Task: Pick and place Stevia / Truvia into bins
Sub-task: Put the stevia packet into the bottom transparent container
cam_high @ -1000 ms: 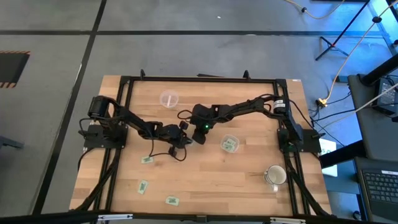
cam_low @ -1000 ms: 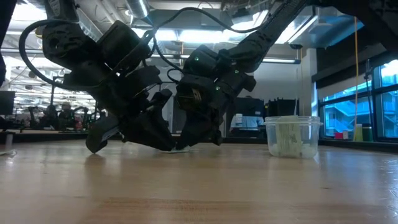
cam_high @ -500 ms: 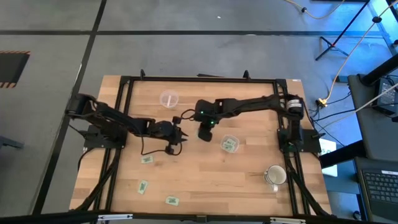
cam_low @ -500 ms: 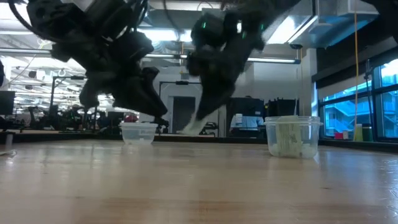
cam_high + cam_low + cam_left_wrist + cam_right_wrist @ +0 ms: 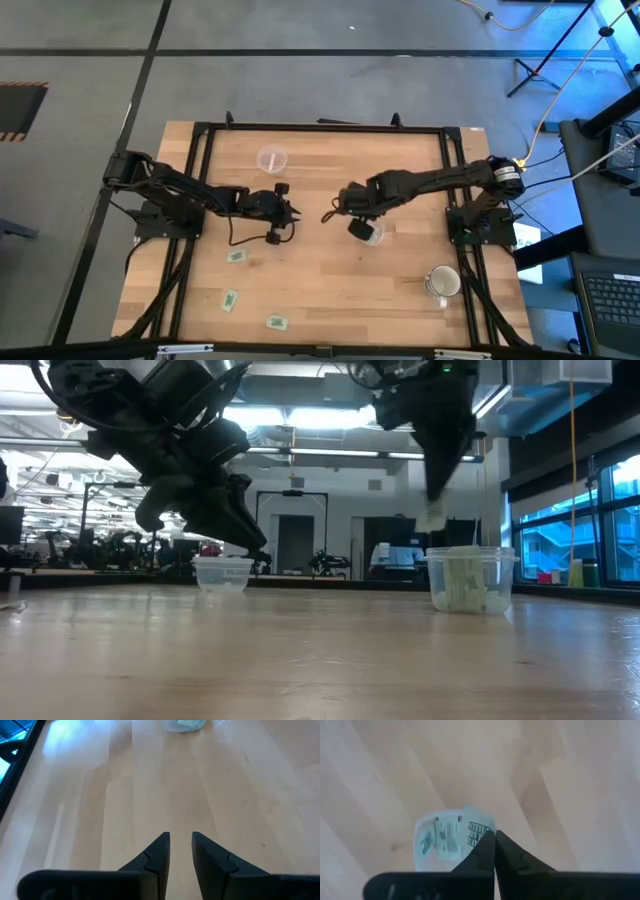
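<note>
My right gripper [image 5: 358, 228] hangs over the clear bin [image 5: 470, 580] right of the table's middle, shut on a light green Stevia packet [image 5: 432, 517]. That bin [image 5: 440, 847] has several packets standing in it. A second clear bin [image 5: 271, 159] stands near the far edge. My left gripper [image 5: 285, 212] hovers above the table's middle, open, with nothing between its fingers [image 5: 160, 845]. Three loose packets [image 5: 236, 256], [image 5: 229, 299], [image 5: 276, 322] lie flat on the near left of the table. My right gripper pinches the packet's upper end [image 5: 479, 834] between its two fingertips, which come from above and point down. The packet hangs below the fingers, clear of the table and just above the bin's rim.
A whitish mug [image 5: 442, 283] stands at the near right. A black frame [image 5: 320, 127] runs round the wooden table top. Bare wood lies between the two grippers and along the near middle.
My right gripper has risen from the table's middle, beside my left gripper, and swung toward the right edge, carrying the packet to a place above the bin and tipping its fingers downward. My left gripper has lifted off the table and drawn back a little toward the left edge.
</note>
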Controlling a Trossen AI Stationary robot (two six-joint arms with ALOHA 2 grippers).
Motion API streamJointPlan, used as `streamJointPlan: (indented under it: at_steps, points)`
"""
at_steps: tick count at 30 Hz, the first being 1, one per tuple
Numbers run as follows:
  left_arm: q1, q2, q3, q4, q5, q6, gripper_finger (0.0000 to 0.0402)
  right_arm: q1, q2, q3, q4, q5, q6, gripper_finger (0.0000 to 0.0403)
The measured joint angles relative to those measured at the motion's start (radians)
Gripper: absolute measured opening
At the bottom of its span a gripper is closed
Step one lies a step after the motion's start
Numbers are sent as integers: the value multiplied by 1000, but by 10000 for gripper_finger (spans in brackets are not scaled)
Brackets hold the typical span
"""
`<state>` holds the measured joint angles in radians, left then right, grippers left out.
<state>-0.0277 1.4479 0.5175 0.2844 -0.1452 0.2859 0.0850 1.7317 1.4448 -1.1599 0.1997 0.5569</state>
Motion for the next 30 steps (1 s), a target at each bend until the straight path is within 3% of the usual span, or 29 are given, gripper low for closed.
streamJointPlan:
  at_steps: [7, 16, 24, 30]
  points:
    - [15, 0, 1, 0, 0, 6, 73, 38, 0, -90, 9, -21, 94, 1]
    - [17, -1, 1, 0, 0, 6, 72, 39, 0, -198, 145, -140, 93, 1]
    - [17, -1, 2, 0, -1, 7, 72, 39, 0, -262, 229, -171, 93, 7]
    - [17, -2, 2, -12, -72, 22, 73, 39, 0, -262, 241, -168, 57, 26]
